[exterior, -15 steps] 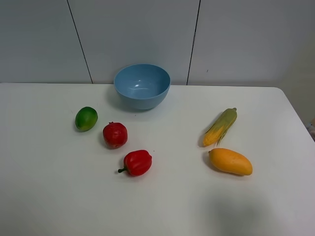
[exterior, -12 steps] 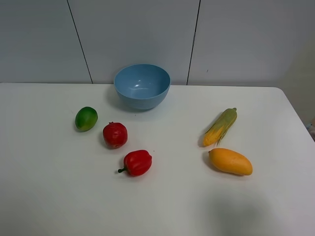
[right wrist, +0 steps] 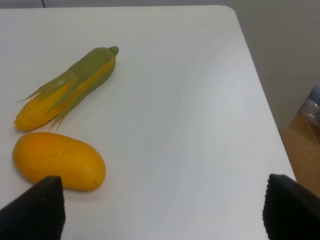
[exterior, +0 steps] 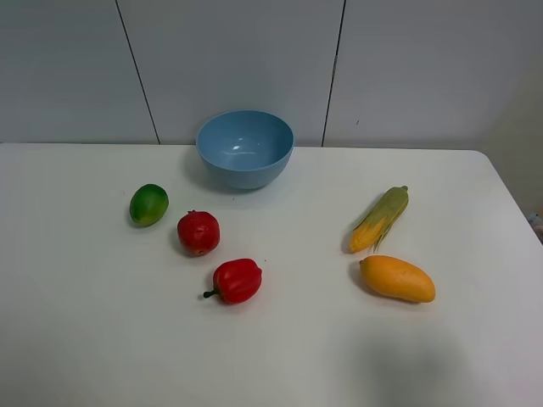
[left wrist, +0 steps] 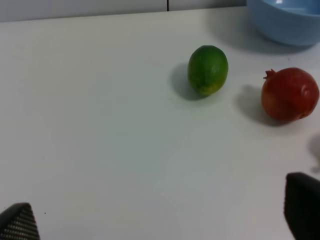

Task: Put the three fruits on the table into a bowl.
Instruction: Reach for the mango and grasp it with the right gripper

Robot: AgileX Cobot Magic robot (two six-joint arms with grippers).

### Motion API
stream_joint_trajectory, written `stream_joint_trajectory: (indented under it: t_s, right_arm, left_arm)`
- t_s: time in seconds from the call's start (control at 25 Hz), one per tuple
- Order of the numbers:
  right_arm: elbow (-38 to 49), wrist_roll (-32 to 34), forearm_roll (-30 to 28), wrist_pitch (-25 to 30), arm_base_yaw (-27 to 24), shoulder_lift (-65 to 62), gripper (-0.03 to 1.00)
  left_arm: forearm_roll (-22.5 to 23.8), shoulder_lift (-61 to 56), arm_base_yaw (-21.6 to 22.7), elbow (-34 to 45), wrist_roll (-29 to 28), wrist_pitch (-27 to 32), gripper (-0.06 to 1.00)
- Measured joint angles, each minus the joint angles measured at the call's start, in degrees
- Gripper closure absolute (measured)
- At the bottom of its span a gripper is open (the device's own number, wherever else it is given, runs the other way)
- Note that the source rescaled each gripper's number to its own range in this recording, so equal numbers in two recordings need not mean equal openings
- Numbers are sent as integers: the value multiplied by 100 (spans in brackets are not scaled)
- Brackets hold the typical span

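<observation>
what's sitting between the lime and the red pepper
The pomegranate sits between the lime and the red pepper, touching neither. The high exterior view shows it.

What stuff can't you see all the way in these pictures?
- Light-blue bowl, left wrist view: cut off by the picture edge, so only part of its wall shows.
- Mango, right wrist view: a dark fingertip of the right gripper covers a bit of its edge.
- Left gripper, left wrist view: only two fingertip corners show; the picture edge cuts off the rest.
- Exterior high view: both grippers are outside the picture.
</observation>
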Motion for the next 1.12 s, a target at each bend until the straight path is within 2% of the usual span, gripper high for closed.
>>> stream_joint_trajectory:
  t_s: [0.16, 0.36, 0.52, 0.68, 0.92, 1.12]
  right_arm:
    - [-114, -299, -92, 0, 207, 653, 63]
    - [-780, -1172, -261, -117, 802, 2920, 64]
    - [-1537, -1640, -425, -161, 1479, 4722, 77]
    - [-2151, -1939, -448, -205, 1926, 6334, 80]
    - [-2291, -2172, -217, -426, 2085, 8027, 80]
    - [-2291, -2234, -304, -578, 2085, 8375, 80]
  left_arm:
    - [0, 0, 0, 0, 0, 0, -6]
    - [0, 0, 0, 0, 0, 0, -6]
    - [0, 0, 0, 0, 0, 0, -6]
    - [0, 0, 0, 0, 0, 0, -6]
    - [0, 0, 0, 0, 0, 0, -6]
    - [0, 0, 0, 0, 0, 0, -6]
